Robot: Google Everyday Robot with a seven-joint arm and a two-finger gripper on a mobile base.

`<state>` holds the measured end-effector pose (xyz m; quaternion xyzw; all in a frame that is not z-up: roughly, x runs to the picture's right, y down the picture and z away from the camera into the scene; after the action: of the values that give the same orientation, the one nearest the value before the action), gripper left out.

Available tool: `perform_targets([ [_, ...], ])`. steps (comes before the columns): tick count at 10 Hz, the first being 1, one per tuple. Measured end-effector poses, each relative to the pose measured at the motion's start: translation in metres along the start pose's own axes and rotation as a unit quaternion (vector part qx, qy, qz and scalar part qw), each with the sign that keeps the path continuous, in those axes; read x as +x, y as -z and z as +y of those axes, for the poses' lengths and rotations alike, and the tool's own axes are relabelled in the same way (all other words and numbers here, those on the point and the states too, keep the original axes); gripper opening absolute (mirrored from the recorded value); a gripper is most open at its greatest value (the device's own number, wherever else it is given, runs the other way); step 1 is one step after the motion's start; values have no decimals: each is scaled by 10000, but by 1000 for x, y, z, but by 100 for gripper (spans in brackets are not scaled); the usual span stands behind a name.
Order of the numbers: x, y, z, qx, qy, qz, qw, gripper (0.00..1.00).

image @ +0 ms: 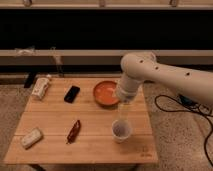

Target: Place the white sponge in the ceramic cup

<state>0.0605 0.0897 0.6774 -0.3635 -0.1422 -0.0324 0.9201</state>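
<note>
- The sponge [31, 138] was lying flat near the front-left corner of the desk [95, 146]. Nothing was touching it, and it was well apart from the cup [121, 132].
- The gripper [122, 116] hung pointing down well above the cup, over the front-right part of the desk. Honestly couldn't tell if it was spread or pressed together.
- My read: with the sponge sitting on the wood, the grab wasn't done yet. So the step in hand was getting over to the sponge, not dropping anything.
- To do that well, I'd stay clear of the cup first so the rim doesn't get clipped and tipped. Then cross left and come straight down over the middle of the sponge.
- The sponge looked soft and low, so I'd go nearly to the wood, pinch across its short side, and not crush it.
- The cup looked narrow next to the sponge, so it'd probably have to go in end-first later.
- Main thing in the way: 1 dark red object [74, 131] lay between the cup and the sponge, right near the direct line. Travel above it, don't sweep low.
- The orange bowl [106, 92] sat just behind the gripper, partly under the arm [165, 77], so watch the wrist there.
- A black phone [72, 93] and a white packet [41, 87] were further back on the left, out of the path. The packet could be mistaken for the sponge, though.
</note>
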Motion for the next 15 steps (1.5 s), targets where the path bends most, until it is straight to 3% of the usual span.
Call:
perform_targets([
  [12, -2, 0, -1, -2, 21, -23, 10000, 80],
  [13, -7, 1, -2, -19, 66, -30, 10000, 80],
  [15, -39, 0, -4, -39, 293, -40, 9996, 80],
])
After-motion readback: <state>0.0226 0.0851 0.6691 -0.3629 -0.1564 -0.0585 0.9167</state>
